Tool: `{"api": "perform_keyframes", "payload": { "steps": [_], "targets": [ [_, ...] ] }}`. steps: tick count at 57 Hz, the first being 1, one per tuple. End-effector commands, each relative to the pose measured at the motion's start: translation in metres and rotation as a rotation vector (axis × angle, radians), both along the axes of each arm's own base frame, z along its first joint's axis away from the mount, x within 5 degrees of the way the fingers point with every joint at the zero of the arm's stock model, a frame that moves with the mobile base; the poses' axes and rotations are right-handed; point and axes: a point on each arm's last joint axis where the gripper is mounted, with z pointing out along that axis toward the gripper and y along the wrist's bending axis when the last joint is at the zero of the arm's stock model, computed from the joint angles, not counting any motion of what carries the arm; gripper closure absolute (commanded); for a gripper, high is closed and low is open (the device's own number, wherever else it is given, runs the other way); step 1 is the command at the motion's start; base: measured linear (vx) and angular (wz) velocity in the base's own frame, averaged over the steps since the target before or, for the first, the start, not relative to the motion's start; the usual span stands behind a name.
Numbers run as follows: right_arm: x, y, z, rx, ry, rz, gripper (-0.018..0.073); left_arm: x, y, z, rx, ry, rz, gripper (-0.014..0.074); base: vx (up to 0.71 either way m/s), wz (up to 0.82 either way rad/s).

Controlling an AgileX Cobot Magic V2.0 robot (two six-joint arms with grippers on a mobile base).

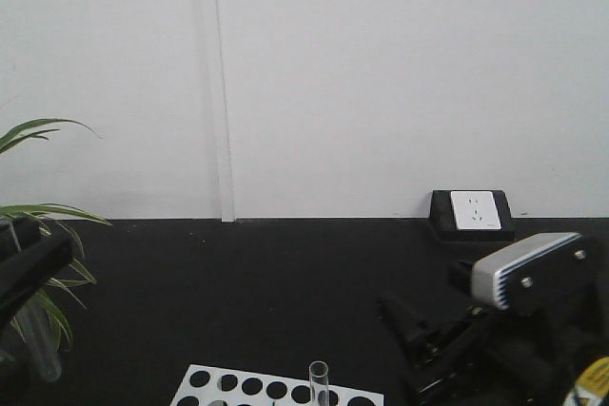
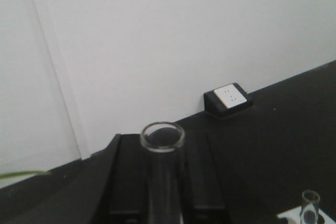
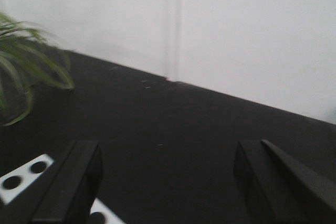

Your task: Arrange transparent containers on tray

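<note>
You are clamping left gripper (image 2: 161, 145) on held tube (image 2: 164, 182), just below rim. Thin glass: likely light, stiff, slick, brittle, so you are needing gentle squeeze on straight wall. Tube looking empty. Right gripper (image 3: 168, 187) hanging spread, holding nothing. Second tube (image 1: 319, 379), also looking empty, standing in white rack (image 1: 188, 395); other visible holes showing vacant.

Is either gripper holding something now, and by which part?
The left gripper holds a narrow clear glass tube by its wall, below the rimmed mouth; the right gripper is empty.
</note>
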Motion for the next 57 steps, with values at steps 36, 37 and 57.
{"api": "perform_keyframes", "payload": {
  "steps": [36,37,57],
  "targets": [
    [0.032,0.065,-0.051,0.054,-0.132,0.169,-0.0015,-0.035,0.012,-0.023,-0.036,-0.001,0.059,0.0600,0.00,0.00],
    [0.032,0.065,-0.052,0.055,-0.131,0.169,-0.0015,-0.035,0.012,-0.023,-0.036,-0.001,0.059,0.0600,0.00,0.00],
    [0.038,0.070,-0.067,0.095,-0.109,0.170,0.0084,-0.035,0.014,-0.024,-0.033,0.006,0.080,0.0600,0.00,0.00]
  ]
}}
